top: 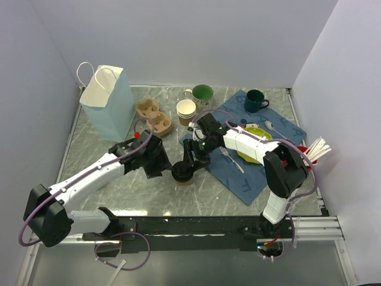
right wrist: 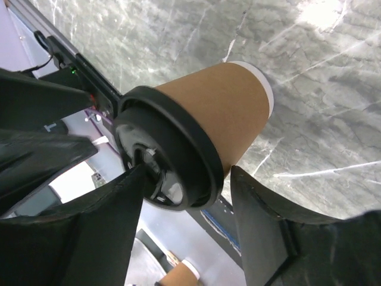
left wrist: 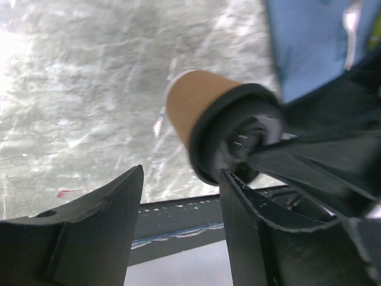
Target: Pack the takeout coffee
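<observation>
Takeout coffee [top: 183,174] stands upright on desk [top: 149,196], between both arms. Left end effector [left wrist: 181,173] is spread and empty, just beside it. Right end effector [right wrist: 187,173] is spread astride black lid [right wrist: 164,149], not clamped. Judged light, with a crushable paper wall; lid may pop. Grip mid-body, gently.

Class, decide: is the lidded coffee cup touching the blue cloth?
Apart. The left wrist view shows bare marble table between the blue cloth and the base of the coffee cup.
</observation>
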You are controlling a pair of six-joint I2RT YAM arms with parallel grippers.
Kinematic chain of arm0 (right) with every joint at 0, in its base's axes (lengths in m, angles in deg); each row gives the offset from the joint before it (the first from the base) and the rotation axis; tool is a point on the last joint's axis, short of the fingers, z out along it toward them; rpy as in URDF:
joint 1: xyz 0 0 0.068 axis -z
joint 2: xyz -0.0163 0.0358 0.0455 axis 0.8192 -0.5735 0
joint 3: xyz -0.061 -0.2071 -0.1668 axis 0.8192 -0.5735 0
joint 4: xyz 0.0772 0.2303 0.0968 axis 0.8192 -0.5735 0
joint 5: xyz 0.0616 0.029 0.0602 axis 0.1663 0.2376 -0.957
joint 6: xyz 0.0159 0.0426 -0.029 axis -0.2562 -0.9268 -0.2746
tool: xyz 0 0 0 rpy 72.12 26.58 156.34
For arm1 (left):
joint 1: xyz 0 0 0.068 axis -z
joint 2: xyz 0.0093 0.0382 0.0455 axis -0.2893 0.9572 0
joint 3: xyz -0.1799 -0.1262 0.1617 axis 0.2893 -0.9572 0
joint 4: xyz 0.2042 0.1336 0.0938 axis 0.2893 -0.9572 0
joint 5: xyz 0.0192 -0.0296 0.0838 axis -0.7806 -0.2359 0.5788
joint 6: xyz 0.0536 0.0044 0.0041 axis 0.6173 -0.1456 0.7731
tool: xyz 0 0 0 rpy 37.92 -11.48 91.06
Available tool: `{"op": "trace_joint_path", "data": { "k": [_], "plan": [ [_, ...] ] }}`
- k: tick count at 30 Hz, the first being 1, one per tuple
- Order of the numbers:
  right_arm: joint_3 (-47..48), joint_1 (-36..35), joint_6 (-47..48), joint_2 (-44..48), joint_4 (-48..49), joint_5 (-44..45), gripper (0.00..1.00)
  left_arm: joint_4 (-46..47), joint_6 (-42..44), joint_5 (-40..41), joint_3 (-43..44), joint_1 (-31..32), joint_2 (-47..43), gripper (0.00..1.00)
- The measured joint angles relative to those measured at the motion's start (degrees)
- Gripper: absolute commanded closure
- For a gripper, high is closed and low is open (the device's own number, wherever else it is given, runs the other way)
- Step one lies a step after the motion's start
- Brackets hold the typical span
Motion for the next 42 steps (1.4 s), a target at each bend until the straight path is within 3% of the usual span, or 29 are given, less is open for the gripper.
{"op": "trace_joint_path", "data": {
  "k": [7,19,42],
  "plan": [
    [2.75,1.81,2.19,0.13,-2.45,-1.14,0.29,-1.66,0.39,1.29,4.63,0.04,0.04,0.38],
    [-2.93,2.99,2.1,8.68,-4.39,-1.11,0.51,2.43,4.68,0.74,4.66,0.04,3.5,0.42],
    [-12.72,2.49,-5.66,9.05,4.31,-2.1,0.57,8.5,4.09,-0.24,0.42,0.63,5.99,0.43]
  ]
}}
